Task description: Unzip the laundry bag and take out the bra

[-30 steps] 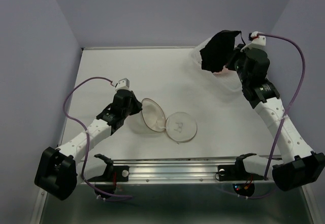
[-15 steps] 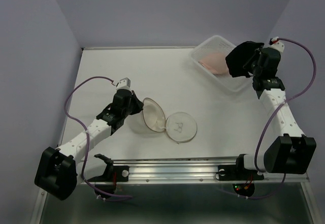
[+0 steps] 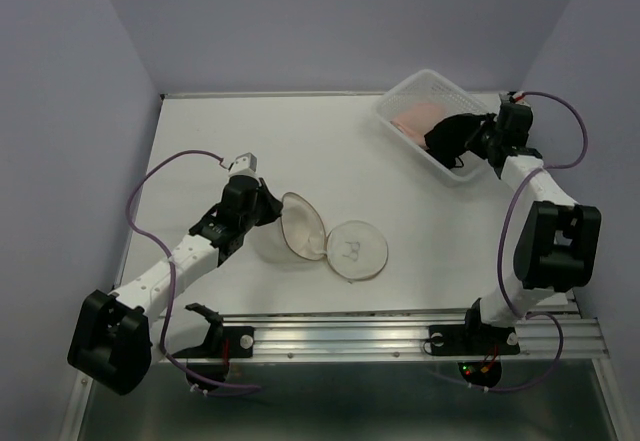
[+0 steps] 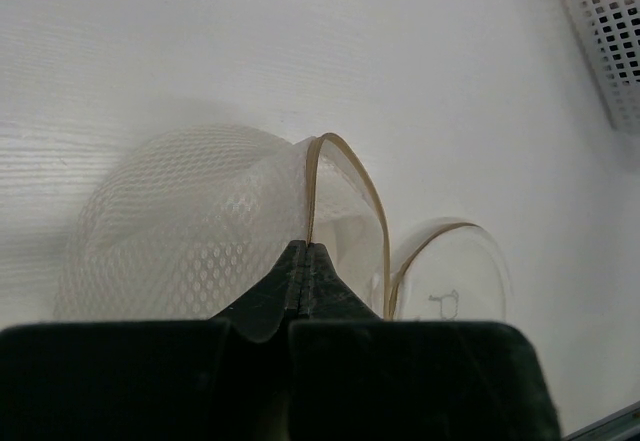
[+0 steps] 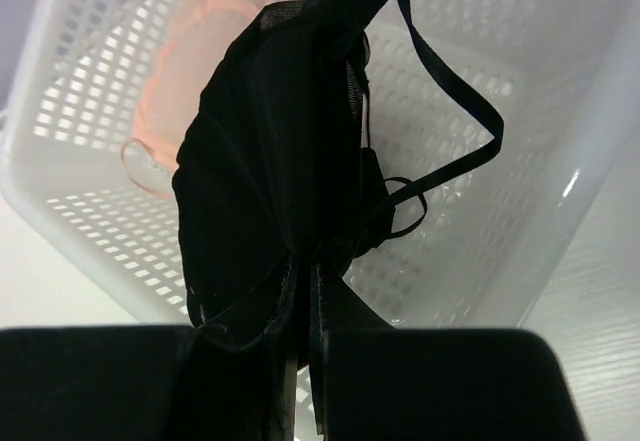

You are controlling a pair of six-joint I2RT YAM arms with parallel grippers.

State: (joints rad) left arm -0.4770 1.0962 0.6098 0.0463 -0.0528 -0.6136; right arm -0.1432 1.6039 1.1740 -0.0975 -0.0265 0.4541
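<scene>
Bag (image 3: 303, 229) lies unzipped mid-table, left gripper (image 4: 305, 253) pinched tight on its tan rim (image 4: 350, 176). Right gripper (image 5: 305, 286) clamps the black bra (image 5: 270, 151) over the basket (image 5: 560, 161), next to a pink cloth (image 5: 190, 51). It's maybe touching bottom, hard to tell.

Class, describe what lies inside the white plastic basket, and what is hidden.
A pink garment lies in the basket. The black bra, pinched in the right claw, hangs in front and covers part of it.
</scene>
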